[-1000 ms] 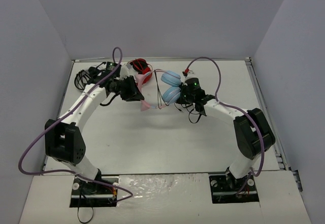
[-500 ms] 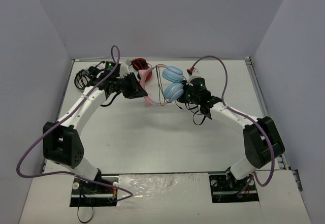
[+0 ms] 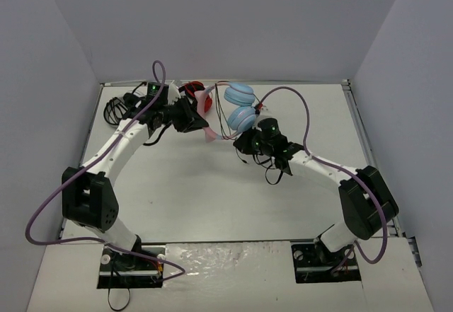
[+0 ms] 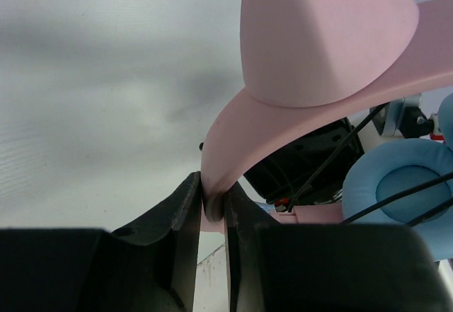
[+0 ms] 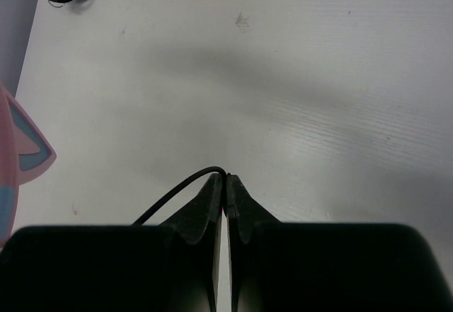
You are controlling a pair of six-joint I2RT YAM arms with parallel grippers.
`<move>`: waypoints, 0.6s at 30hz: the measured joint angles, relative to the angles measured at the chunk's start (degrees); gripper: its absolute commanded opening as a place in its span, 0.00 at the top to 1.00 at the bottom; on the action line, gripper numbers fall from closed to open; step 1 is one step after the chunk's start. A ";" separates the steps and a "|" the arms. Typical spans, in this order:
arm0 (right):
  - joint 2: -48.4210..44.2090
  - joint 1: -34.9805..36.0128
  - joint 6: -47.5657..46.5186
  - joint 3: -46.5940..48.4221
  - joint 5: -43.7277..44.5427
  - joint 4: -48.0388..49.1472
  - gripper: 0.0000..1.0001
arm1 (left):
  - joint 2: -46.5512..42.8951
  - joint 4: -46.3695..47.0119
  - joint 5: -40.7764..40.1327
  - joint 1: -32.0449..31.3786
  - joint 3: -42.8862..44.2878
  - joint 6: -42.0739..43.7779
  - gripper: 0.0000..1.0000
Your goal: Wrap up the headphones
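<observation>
Jaws of left gripper [image 4: 212, 209] clamped on stiff pink headband [image 4: 283, 121] of light headphones [image 3: 242, 119]; right gripper [image 5: 225, 188] jaws pinch thin, limp, likely slip-prone black cable [image 5: 177, 195] between tips

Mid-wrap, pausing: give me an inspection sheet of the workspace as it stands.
Surface: white table, a few small marks.
Job's things: headphones at back centre, between the grippers.
Clutter: red-and-black headphones at back; black-and-white headphones back left.
Grippers: left gripper shut on the pink headband; right gripper shut on the black cable.
Cables: purple leads loop along both arms.
Surroundings: plain walls on three sides.
</observation>
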 measured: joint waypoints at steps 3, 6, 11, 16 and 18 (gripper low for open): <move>-0.57 0.28 0.22 -0.56 0.17 -0.04 1.00 | 0.79 0.07 -0.05 0.00 1.06 -0.45 1.00; -1.38 0.29 0.23 -0.72 0.56 -0.04 1.00 | 1.26 0.11 -0.09 -0.10 2.08 -0.65 1.00; -2.73 0.29 0.20 -1.38 1.26 0.02 1.00 | 1.70 0.09 -0.28 -0.17 3.68 -0.65 1.00; -2.71 0.19 0.02 -1.56 1.52 0.00 1.00 | 1.84 0.01 -0.18 -0.17 4.56 -0.67 1.00; -2.32 -0.06 -0.26 -1.53 1.50 0.15 1.00 | 1.84 -0.15 -0.02 -0.17 4.78 -0.63 1.00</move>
